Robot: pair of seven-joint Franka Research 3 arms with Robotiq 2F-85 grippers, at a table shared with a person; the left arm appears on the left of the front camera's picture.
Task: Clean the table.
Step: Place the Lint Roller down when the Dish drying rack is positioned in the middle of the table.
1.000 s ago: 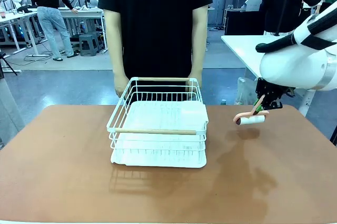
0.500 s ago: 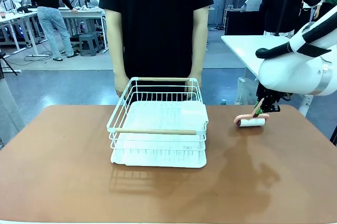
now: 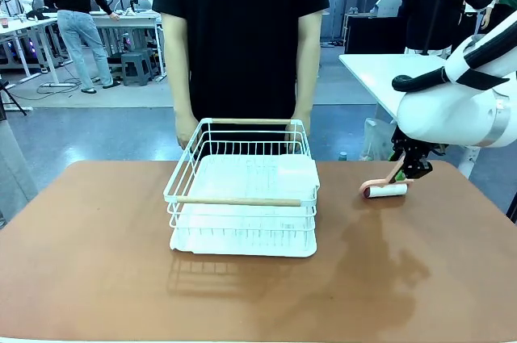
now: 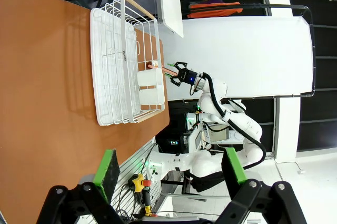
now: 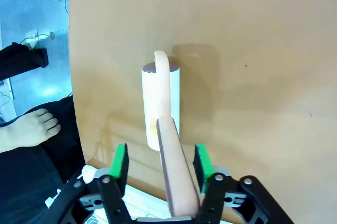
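Right gripper (image 3: 410, 167) spread around pink handle of white lint roller (image 3: 386, 190), pads beside it, near far right edge of reddish-brown matte table (image 3: 97, 262). White wire rack (image 3: 242, 190) mid-table. Left gripper (image 4: 168, 168) released, holding nothing.

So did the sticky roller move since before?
Yes. The lint roller has come down a little toward the table, judged against the white rack, which stayed put. It was hanging higher a second ago.
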